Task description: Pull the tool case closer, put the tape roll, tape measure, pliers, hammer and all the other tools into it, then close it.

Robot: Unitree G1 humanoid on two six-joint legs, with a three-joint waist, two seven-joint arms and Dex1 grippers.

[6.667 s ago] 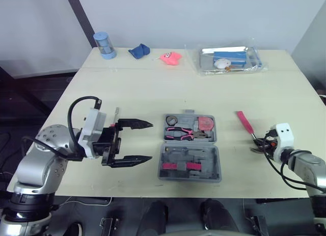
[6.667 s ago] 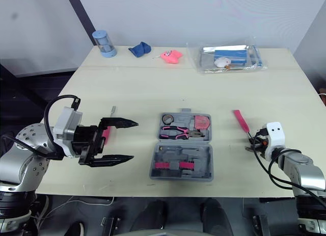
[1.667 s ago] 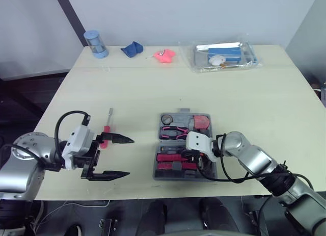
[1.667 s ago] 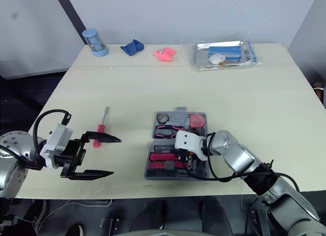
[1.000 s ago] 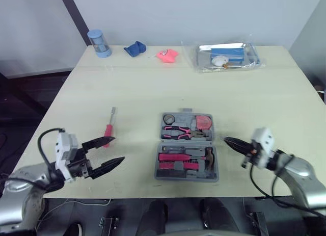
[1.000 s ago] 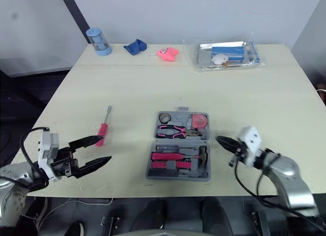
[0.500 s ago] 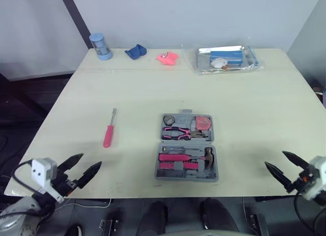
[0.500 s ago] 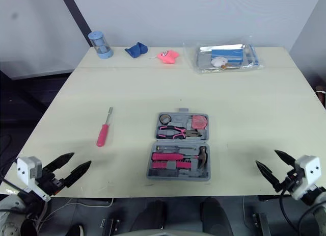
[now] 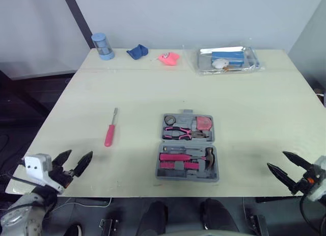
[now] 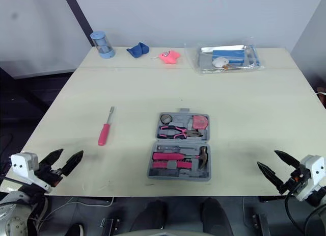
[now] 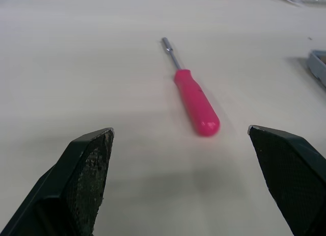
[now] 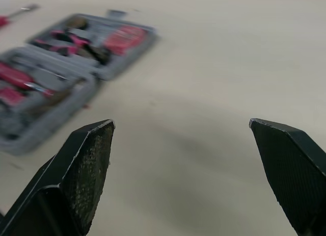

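centrally, open tool case, red screwdriver well left of it; left pincer, right pincer both spread wide

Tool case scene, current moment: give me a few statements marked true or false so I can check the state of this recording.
1. The tool case lies open on the table. True.
2. The screwdriver is inside the case. False: it lies on the table to the case's left, apart from it.
3. The left gripper is shut on the screwdriver. False: it is open and empty at the table's near edge.
4. The right gripper is open and holds nothing. True.
5. The hammer lies in the case's nearer half. True.
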